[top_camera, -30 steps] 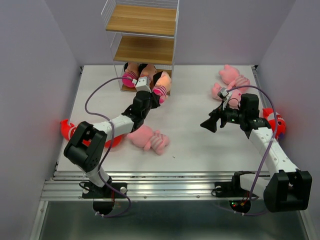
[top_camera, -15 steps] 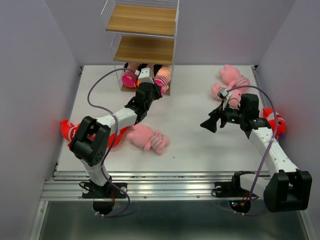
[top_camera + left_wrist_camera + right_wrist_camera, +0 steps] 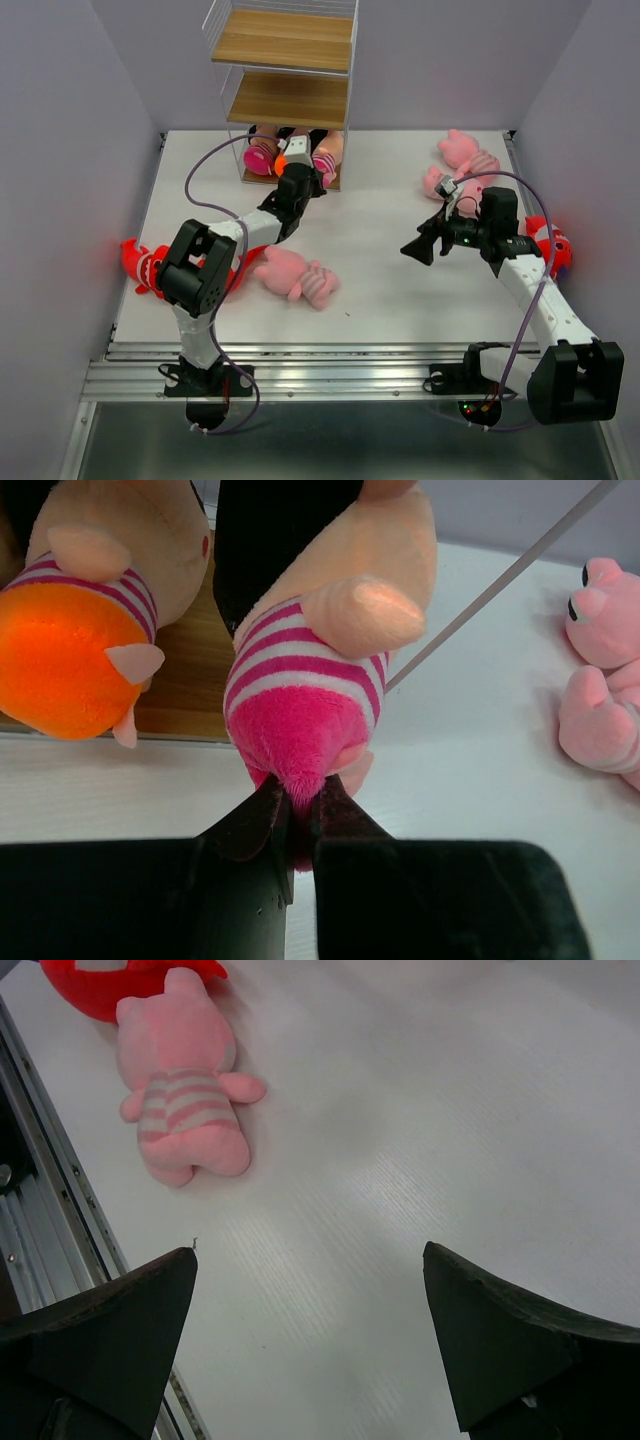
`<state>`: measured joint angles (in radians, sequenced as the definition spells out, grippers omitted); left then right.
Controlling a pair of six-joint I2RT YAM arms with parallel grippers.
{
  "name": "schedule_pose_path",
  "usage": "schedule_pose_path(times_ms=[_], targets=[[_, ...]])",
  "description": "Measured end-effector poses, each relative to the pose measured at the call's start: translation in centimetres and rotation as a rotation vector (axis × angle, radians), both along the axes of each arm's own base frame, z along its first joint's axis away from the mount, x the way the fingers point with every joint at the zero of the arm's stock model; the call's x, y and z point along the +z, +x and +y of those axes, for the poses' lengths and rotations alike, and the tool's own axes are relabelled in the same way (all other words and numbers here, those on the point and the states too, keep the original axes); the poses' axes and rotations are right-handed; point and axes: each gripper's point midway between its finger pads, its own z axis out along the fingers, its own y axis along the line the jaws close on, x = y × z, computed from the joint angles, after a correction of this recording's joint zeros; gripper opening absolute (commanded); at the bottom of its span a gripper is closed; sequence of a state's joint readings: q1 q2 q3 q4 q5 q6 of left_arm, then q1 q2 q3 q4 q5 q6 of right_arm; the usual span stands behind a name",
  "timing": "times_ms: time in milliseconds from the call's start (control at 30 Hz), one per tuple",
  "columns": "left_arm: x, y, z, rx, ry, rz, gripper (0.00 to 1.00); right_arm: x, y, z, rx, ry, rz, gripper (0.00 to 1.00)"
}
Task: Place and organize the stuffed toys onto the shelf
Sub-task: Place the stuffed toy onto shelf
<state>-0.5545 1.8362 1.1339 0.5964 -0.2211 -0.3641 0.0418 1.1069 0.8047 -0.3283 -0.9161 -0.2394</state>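
Right now the whole matter sits at the far end of the left arm (image 3: 262, 222), which reaches out to the bottom tier of the shelf (image 3: 285, 100). The left jaws are clamped together on the pink foot end of a doll (image 3: 305, 695), pinching only a tuft of plush at its tip. That doll lies straight ahead of the left jaws. Its long axis runs away from them toward the far side, with the dark-haired head deep under the tier and the pink end poking out over the near edge of the board (image 3: 195, 670). An orange-bottomed doll (image 3: 75, 665) stands just beside it on the left, close but seemingly not touching.

Since the axis and the reach line up, I judge that a straight push farther in would seat it, followed by a release.

The right jaws are spread wide apart and empty, hovering over the tabletop (image 3: 400, 1110) well away from the shelf. A pink striped animal (image 3: 185, 1090) lies beyond them, and the left arm is plainly the nearer one.
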Motion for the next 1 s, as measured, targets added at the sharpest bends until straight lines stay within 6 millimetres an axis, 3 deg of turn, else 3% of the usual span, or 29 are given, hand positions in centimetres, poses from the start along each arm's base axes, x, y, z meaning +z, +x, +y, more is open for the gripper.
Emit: schedule_pose_path(times_ms=[267, 600, 1000], targets=[[-1.0, 1.0, -0.6, -0.008, 0.014, -0.018, 0.00, 0.0, 0.0, 0.0, 0.000, 0.000, 0.000, 1.00], [-0.4, 2.4, -0.8, -0.010, 0.035, -0.064, 0.00, -0.1, 0.0, 0.0, 0.002, -0.001, -0.001, 1.00], [-1.3, 4.6, -0.6, 0.005, 0.045, -0.068, 0.00, -0.3, 0.1, 0.0, 0.004, -0.003, 0.006, 1.00]])
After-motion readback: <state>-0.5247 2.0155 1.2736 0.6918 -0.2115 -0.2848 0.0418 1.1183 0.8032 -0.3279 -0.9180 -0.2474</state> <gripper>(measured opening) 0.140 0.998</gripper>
